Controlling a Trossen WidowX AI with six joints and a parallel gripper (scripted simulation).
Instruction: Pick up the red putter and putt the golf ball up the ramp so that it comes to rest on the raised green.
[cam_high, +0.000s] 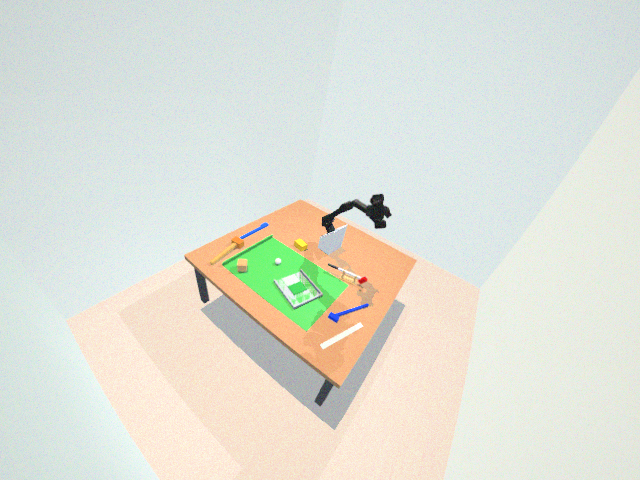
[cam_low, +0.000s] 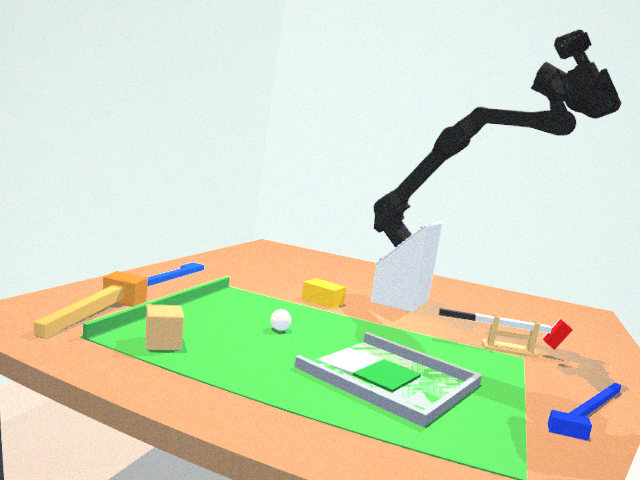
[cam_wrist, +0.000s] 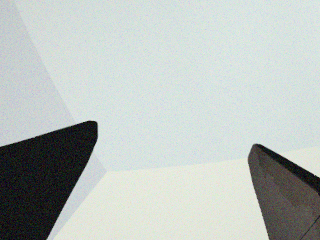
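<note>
An orange wooden table (cam_low: 289, 258) carrying a bright green mat (cam_low: 232, 356) stands on a pale peach floor (cam_high: 155, 372) between light blue-grey walls (cam_high: 155, 103). The black parallel-jaw gripper (cam_wrist: 175, 160) hangs released, high beyond the table's far right edge. The red-headed putter (cam_low: 509, 324) rests on a small wooden rack (cam_low: 511, 338), right of the mat; the white golf ball (cam_low: 280, 319) sits on the mat.

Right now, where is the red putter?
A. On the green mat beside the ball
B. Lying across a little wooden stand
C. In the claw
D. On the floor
B: the red putter lies across the small wooden stand on the table, off the green mat, while the open claw is high in the air holding nothing.
</note>
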